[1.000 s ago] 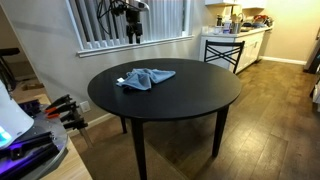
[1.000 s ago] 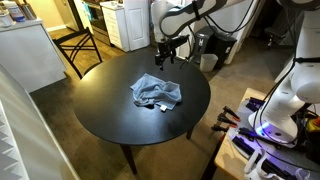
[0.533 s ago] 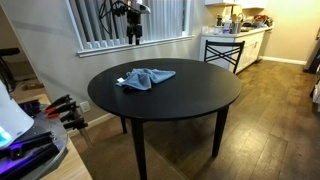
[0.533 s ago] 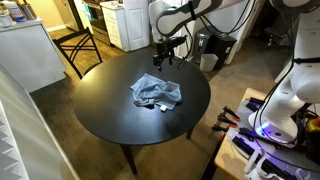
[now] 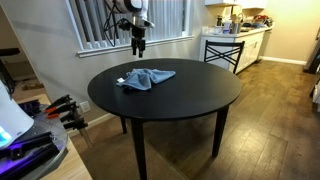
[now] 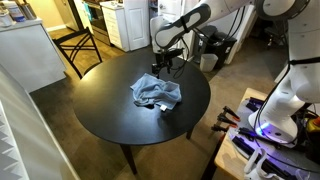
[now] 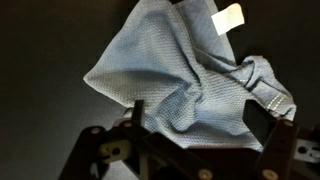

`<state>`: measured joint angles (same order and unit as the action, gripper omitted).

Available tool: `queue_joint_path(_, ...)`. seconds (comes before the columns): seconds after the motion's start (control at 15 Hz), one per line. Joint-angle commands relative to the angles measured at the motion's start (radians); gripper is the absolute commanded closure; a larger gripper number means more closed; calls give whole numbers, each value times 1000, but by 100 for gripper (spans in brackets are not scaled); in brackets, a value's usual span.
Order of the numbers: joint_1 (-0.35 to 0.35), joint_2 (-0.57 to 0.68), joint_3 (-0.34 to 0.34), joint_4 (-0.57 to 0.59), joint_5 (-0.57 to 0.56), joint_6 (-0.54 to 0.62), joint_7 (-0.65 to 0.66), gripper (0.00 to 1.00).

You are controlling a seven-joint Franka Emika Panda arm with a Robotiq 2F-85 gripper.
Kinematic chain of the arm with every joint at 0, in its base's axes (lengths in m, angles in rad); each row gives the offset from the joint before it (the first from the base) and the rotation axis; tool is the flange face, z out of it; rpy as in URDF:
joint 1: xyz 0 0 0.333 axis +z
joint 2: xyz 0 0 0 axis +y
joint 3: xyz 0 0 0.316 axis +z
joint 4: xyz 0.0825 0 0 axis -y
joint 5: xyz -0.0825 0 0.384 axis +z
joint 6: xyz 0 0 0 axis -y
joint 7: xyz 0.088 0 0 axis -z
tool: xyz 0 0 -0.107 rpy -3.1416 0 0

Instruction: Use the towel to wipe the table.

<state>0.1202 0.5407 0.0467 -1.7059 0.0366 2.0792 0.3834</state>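
A crumpled light blue towel (image 5: 146, 78) lies on the round black table (image 5: 190, 95), toward its far side; it also shows in the other exterior view (image 6: 156, 93) and fills the wrist view (image 7: 185, 75), with a white tag at its top right. My gripper (image 5: 139, 43) hangs above the towel's far edge in both exterior views (image 6: 165, 66). In the wrist view the gripper (image 7: 198, 122) is open, its dark fingers (image 7: 266, 125) spread either side of the cloth, and it holds nothing.
A window with blinds (image 5: 100, 20) is behind the table. A black chair (image 5: 222, 52) and a kitchen counter (image 5: 245, 35) stand at the back. A chair (image 6: 78, 48) and white appliances (image 6: 128, 25) are beyond the table. Equipment with clamps (image 5: 55, 110) sits near the table edge.
My gripper has moved down toward the towel. The towel has not moved.
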Motion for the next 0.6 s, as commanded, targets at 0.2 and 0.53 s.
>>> queue_joint_path(0.2,23,182,-68,81,22,108,103,0)
queue_joint_path(0.53,46,302,-109,205,52,-10,314,0)
